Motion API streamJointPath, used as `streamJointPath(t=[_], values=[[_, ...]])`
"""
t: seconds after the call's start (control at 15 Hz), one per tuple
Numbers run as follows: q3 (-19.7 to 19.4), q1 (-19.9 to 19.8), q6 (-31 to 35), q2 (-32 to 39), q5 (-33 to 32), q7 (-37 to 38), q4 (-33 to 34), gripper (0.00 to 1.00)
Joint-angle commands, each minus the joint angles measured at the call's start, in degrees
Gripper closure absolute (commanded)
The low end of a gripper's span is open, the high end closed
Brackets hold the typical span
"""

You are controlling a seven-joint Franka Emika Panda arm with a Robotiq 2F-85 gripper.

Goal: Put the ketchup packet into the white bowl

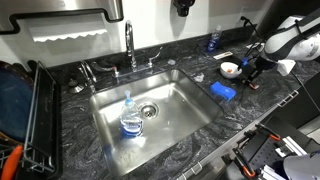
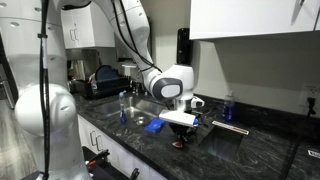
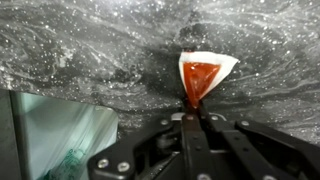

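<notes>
The hand (image 3: 193, 108) comes in from the bottom of the wrist view, its fingers pinched tight on the lower tip of the ketchup packet (image 3: 205, 72). The packet shows right of centre against the dark marbled worktop (image 3: 80, 50). In an exterior view, the white bowl (image 1: 230, 70) sits right of centre, above the blue sponge (image 1: 222, 91) and beside the sink (image 1: 180, 120).

Dark marbled stone on the countertop (image 3: 80, 50), polished smooth and catching the light. The ketchup packet (image 3: 203, 75) looks like glossy red film with a pale matt edge. Over at the sink (image 1: 185, 115) it's brushed, satiny metal, with a shiny chrome faucet (image 1: 130, 45).
</notes>
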Motion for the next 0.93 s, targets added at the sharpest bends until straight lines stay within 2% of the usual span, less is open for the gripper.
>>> streamJointPath(t=[0.0, 0.27, 0.53, 0.87], values=[[1.3, -1.5, 1.7, 0.1, 1.9, -1.3, 0.1, 0.99], [1.5, -1.0, -3.1, -4.3, 4.5, -0.6, 1.7, 1.0], [1.2, 0.3, -7.7, -7.5, 4.3, 3.5, 4.2, 1.0], [1.9, 2.2, -10.1, -5.9, 4.4, 11.5, 9.0, 1.0]])
